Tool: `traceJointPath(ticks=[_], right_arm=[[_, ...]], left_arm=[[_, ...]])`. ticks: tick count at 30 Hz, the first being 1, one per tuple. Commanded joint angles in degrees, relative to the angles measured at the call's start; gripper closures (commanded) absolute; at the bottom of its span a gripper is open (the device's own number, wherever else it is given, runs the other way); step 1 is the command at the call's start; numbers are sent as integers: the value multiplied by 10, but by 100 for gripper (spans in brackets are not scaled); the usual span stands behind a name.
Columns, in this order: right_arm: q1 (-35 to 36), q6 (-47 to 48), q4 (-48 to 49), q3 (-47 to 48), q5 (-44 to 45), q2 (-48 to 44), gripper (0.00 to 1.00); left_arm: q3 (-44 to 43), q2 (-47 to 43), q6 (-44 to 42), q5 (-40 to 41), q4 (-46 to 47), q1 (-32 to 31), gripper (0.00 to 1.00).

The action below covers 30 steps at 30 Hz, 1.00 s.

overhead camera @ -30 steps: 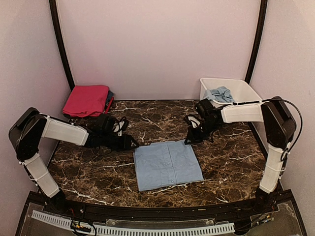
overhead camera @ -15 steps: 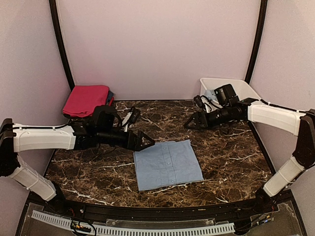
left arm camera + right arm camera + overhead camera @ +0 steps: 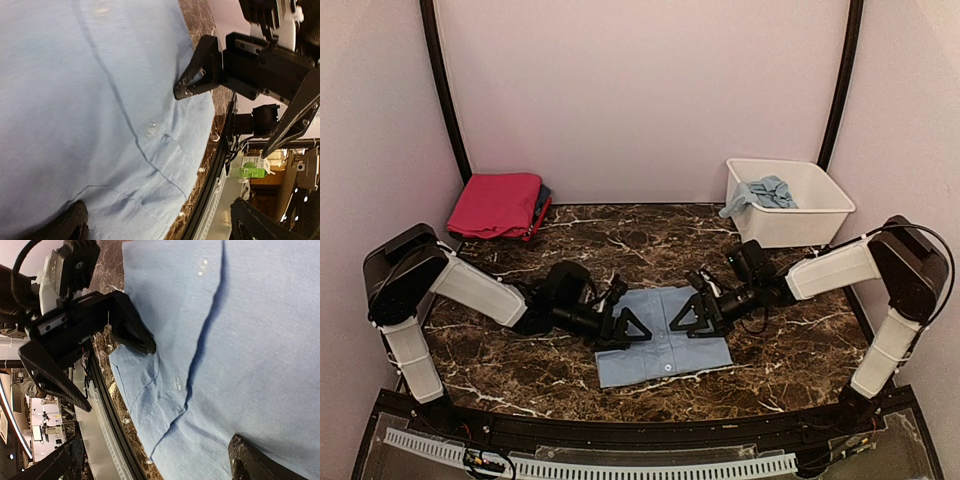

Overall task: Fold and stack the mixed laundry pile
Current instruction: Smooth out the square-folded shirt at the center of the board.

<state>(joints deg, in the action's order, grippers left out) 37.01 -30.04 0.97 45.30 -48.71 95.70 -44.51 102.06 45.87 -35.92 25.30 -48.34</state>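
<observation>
A folded pale blue collared shirt (image 3: 665,345) lies flat at the table's middle front. My left gripper (image 3: 630,320) hovers open at its left edge, and my right gripper (image 3: 686,308) hovers open over its right part; the two face each other, fingers spread, holding nothing. In the left wrist view the shirt (image 3: 90,110) fills the left and middle of the frame with the right gripper's fingertip (image 3: 186,90) resting near its edge. The right wrist view shows the shirt (image 3: 250,340) and the left gripper's fingertip (image 3: 145,344). Folded magenta-pink cloth (image 3: 496,203) sits on a dark piece (image 3: 542,200) at back left.
A white tub (image 3: 800,225) at back right holds crumpled pale blue garments (image 3: 765,191). The table's front edge with its black rail (image 3: 212,185) runs close to the shirt. Pink walls and black poles enclose the back and sides.
Both grippers have opened and swung in from the shirt's far corners to low positions over its left and right sides. The shirt lies where it was.
</observation>
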Motion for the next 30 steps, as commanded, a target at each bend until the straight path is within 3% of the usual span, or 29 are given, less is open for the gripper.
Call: traceJointPath(ticks=[1, 5, 11, 14, 22, 30], right_arm=[[-2, -30, 101, -10, -11, 56, 3], [2, -62, 143, -20, -13, 75, 3], [-10, -4, 34, 34, 40, -15, 2], [-27, 2, 26, 79, 34, -14, 1], [-55, -34, 86, 188, -24, 119, 2], [-103, -22, 100, 232, -41, 240, 6]], left_arm=[[41, 34, 30, -15, 54, 73, 1], [14, 46, -19, 3, -7, 107, 1], [-38, -59, -103, 32, -130, 113, 1], [-64, -94, -109, 34, -134, 112, 1], [-185, 25, -122, 35, -107, 120, 1], [-201, 107, -99, 34, -67, 164, 1]])
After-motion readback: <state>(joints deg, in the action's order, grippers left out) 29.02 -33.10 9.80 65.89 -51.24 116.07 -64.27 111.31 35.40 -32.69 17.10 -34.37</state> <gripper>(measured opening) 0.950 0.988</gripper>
